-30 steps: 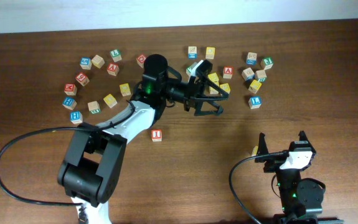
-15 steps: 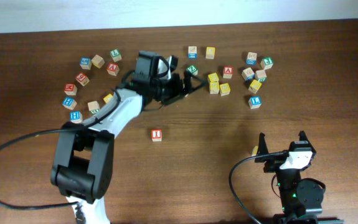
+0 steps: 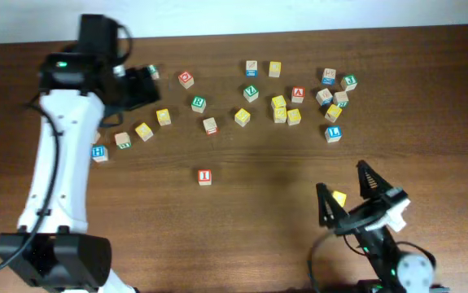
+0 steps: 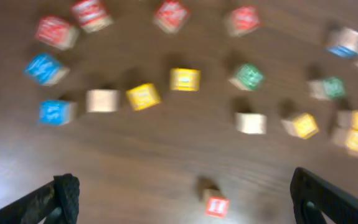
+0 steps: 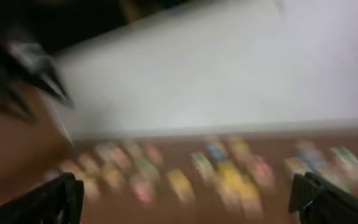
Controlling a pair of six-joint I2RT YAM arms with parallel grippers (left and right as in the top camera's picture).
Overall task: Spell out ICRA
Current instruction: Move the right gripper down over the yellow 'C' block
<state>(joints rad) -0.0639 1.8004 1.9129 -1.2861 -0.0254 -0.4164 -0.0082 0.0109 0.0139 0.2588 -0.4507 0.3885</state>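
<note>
A red block with a white I (image 3: 205, 177) lies alone on the wooden table (image 3: 258, 187), below an arc of small letter blocks. It also shows in the left wrist view (image 4: 216, 206). My left gripper (image 3: 140, 86) is up at the far left, near the arc's left end, open and empty; its fingertips (image 4: 185, 199) stand wide apart. My right gripper (image 3: 347, 195) is open and empty at the front right, tilted, with a yellow block (image 3: 339, 198) on the table below its fingers. The right wrist view is blurred; its fingertips (image 5: 185, 193) stand wide apart.
Letter blocks lie in an arc across the far half: a red A block (image 3: 298, 93), a green block (image 3: 199, 103), yellow blocks (image 3: 279, 103), a blue block (image 3: 333, 133), a plain wooden block (image 3: 210, 125). The white wall edge (image 3: 299, 16) runs along the back.
My left arm has swung back from the middle of the arc to the far left. Several middle blocks now lie uncovered. My right gripper has lifted and tilted from its resting pose.
</note>
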